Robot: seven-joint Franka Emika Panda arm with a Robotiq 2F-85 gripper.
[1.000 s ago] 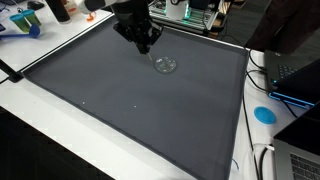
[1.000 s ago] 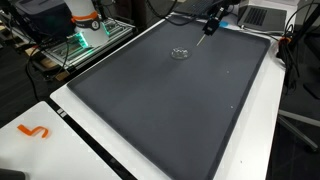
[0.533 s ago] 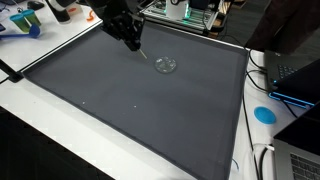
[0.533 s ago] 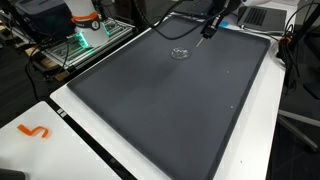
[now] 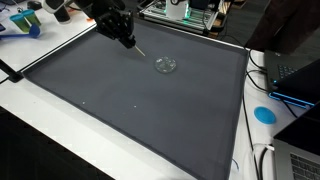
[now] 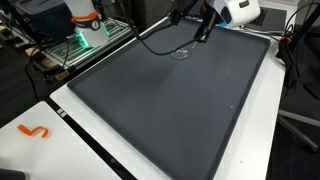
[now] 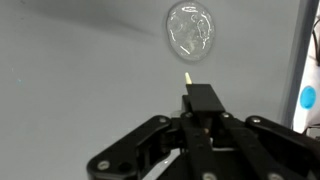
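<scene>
Grip first: the end effector (image 7: 203, 105) has its fingers drawn together on a thin stick (image 7: 187, 76), whose pale tip pokes out past them toward 12 o'clock in the wrist view. In an exterior view the end effector (image 5: 125, 37) hangs over the far part of the grey mat (image 5: 130, 110), and the thin stick (image 5: 138, 49) slants down from it toward 4 o'clock. The tip does not touch the mat.

Just beyond the tip, at 12 o'clock in the wrist view, a clear round dish (image 7: 190, 28) lies flat on the mat, apart from the stick. In both exterior views it is the only thing on the mat's far half: at 4 o'clock from the end effector in one (image 5: 166, 65), at 8 o'clock from it in the other (image 6: 181, 53).

The stick looks light, stiff and very slender, so it would probably pivot or slide between the pads if pressed sideways. A hold well up its shaft, with little left overhanging, seems safest. The dish looks thin, light and smooth, likely to skate on the mat when nudged. Its low rim is the only place that offers a hold.

Around the mat runs the white surface (image 5: 40, 140), and a blue disc (image 5: 264, 114) rests on it at 3 o'clock of the mat
</scene>
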